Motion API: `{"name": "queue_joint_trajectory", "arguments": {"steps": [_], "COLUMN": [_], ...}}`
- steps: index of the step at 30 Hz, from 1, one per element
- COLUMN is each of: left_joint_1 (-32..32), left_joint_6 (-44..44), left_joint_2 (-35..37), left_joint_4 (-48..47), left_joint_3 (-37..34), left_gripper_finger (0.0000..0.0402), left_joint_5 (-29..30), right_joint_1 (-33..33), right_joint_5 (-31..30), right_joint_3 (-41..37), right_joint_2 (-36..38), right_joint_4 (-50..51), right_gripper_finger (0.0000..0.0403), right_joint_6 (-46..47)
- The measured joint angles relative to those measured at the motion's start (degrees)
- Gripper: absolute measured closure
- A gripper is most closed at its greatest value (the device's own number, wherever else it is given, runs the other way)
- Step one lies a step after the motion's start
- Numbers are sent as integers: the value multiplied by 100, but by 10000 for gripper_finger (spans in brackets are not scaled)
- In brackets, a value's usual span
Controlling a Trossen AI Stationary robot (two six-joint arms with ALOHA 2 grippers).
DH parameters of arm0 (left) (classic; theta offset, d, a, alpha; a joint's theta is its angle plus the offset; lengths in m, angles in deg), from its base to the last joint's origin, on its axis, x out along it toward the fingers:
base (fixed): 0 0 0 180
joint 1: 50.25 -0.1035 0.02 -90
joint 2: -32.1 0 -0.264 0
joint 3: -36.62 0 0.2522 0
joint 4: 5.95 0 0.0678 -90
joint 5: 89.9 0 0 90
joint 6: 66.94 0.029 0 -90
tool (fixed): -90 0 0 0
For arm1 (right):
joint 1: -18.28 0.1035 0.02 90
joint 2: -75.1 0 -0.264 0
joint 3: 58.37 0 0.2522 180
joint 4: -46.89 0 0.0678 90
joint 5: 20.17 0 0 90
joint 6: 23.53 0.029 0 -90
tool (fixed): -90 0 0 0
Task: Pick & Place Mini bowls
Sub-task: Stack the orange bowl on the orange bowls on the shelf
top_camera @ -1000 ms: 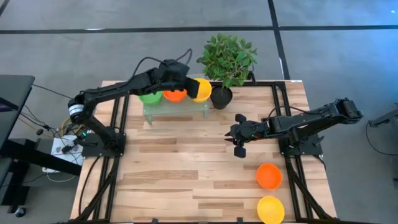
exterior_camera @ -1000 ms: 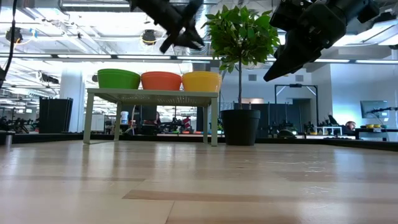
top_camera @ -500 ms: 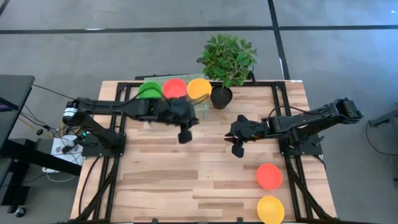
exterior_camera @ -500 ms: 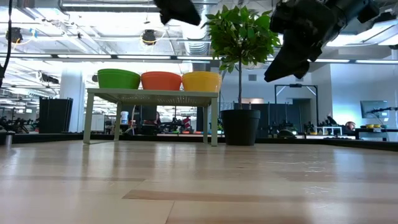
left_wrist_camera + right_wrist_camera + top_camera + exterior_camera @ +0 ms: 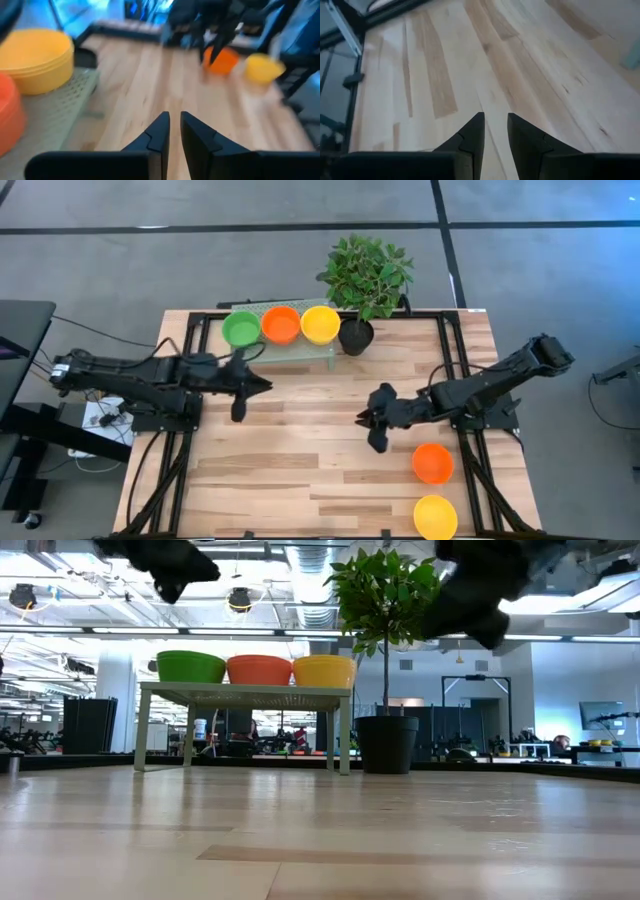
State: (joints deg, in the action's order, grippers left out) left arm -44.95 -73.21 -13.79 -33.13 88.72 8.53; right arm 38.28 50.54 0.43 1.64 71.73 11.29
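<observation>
I'm bringing right gripper (image 5: 372, 423), empty w/ narrow gap, to orange bowl (image 5: 432, 463); light, slick plastic, pinching rim.

The wooden table (image 5: 300, 440) stands on a grey floor (image 5: 200, 270) with dark lines across it. Far behind the table is a big, bright room. Long lights (image 5: 60, 630) hang from the ceiling, and a white pillar (image 5: 115, 690) stands on the left.
</observation>
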Motion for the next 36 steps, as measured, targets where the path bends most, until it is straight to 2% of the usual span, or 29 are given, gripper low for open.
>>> {"name": "queue_joint_trajectory", "arguments": {"steps": [2,6,12,15,18,21,25,30,36], "left_joint_1": [2,7,7,7,7,7,7,7,7], "left_joint_6": [-1,-2,-3,-3,-3,-2,-2,-3,-3], "left_joint_2": [302,505,270,125,57,39,43,41,41], "left_joint_4": [760,1767,1885,1961,1954,1946,1983,1995,2114], "left_joint_3": [-520,-1039,-1101,-1097,-1099,-1099,-1099,-1099,-1099], "left_gripper_finger": [355,353,354,354,355,354,353,353,353], "left_joint_5": [-251,-826,-999,-1001,-1050,-1258,-1530,-1593,-1591], "right_joint_1": [44,136,435,704,961,1246,1667,2083,2293], "right_joint_5": [32,650,1503,1662,2000,2368,2242,2003,1972], "right_joint_3": [330,1428,3225,3669,3706,3696,3421,2373,899], "right_joint_2": [-307,-1076,-2217,-2522,-2617,-2621,-2360,-1748,-1209], "right_joint_4": [199,1921,5335,5879,5859,6266,6328,5490,3405], "right_gripper_finger": [323,323,323,323,324,327,335,342,344], "right_joint_6": [335,1650,3493,4169,4722,5473,6413,7611,8289]}}
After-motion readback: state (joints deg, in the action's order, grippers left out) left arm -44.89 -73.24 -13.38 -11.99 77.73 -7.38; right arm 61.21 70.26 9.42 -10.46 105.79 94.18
